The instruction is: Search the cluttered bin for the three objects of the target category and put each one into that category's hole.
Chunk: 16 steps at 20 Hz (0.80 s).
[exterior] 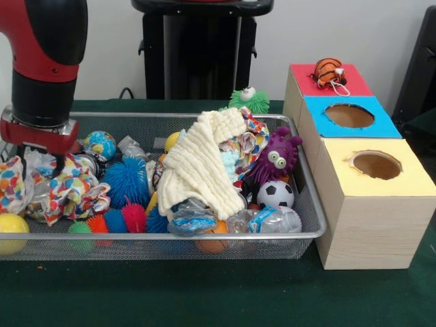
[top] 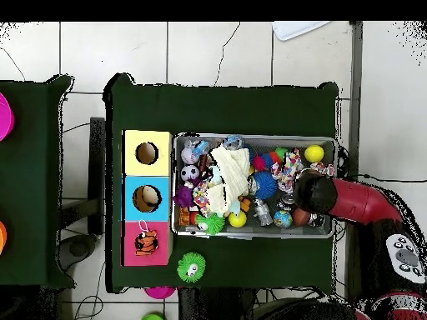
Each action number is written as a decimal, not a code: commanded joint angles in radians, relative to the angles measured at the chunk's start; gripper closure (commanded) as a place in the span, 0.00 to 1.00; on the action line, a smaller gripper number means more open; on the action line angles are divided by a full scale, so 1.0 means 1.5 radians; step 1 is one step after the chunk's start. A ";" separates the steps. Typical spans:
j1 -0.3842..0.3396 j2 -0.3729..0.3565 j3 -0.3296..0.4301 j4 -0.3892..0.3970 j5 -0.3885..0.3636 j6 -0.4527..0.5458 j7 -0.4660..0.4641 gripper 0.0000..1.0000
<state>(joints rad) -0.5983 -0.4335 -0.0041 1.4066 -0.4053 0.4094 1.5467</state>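
Silver mesh bin (exterior: 300, 235) holds the claw (exterior: 42, 163) at its left end in the front view, fingertips in polka-dot cloth (exterior: 71, 191), gripper open; the boxes' holes lie toward three o'clock.

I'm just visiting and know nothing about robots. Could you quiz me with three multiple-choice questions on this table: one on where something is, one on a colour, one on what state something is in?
1. Where is the tiger toy?
A. in the bin
B. on the red-topped box
C. on the floor

2. What colour is the top of the middle box?
A. blue
B. green
C. white

3. How does the cream cloth lie?
A. folded flat beside the bin
B. rumpled on top of the clutter in the bin
C. hanging from the tool

Answers:
1 B, it covers the hole of the red-topped box.
2 A, blue surrounds its hole.
3 B, it drapes over toys inside the bin.
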 commanded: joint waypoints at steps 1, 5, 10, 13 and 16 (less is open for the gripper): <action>-0.043 0.046 0.025 0.080 0.104 0.093 0.142 0.00; -0.048 0.032 0.033 0.119 0.173 0.132 0.151 0.00; -0.078 0.020 0.085 0.187 0.274 0.115 0.162 0.00; -0.095 0.017 0.117 0.227 0.324 0.107 0.159 0.00; -0.099 0.013 0.134 0.253 0.364 0.105 0.154 0.00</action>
<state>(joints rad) -0.7310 -0.4421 0.0495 1.6038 0.0231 0.4678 1.5467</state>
